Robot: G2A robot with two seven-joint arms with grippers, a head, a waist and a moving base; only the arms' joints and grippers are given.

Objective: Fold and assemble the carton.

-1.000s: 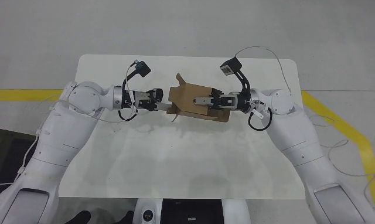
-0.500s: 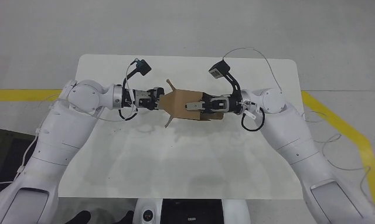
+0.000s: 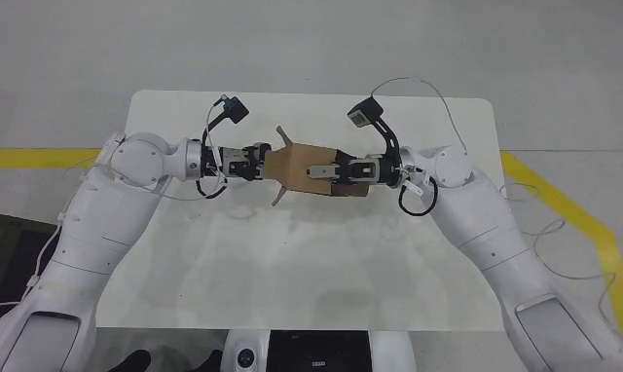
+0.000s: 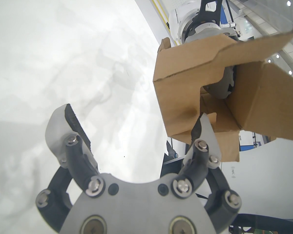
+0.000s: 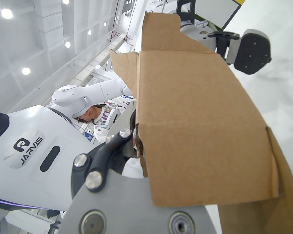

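A brown carton (image 3: 304, 167) hangs above the middle of the white table (image 3: 321, 265), partly opened into a tube with loose flaps sticking out on the left arm's side. My right gripper (image 3: 336, 171) is shut on one carton wall (image 5: 197, 127); one of its fingers (image 4: 222, 86) shows inside the carton's open end. My left gripper (image 4: 134, 125) is open at that end. One of its fingertips (image 4: 201, 126) touches the lower corner of the carton (image 4: 183, 88), and the other finger (image 4: 70, 122) stands free over the table. The left gripper's pad (image 5: 252, 51) shows past the carton's far edge.
The table's back edge (image 3: 311, 93) runs a little behind the carton. Bare tabletop lies in front of and beside both arms. A yellow floor line (image 3: 44, 158) runs past both sides of the table. A thin cable (image 3: 438, 94) loops above the right arm.
The right arm has carried the carton left toward the left gripper and turned it flatter. In the last half second it edged slightly closer. The left arm has barely moved.
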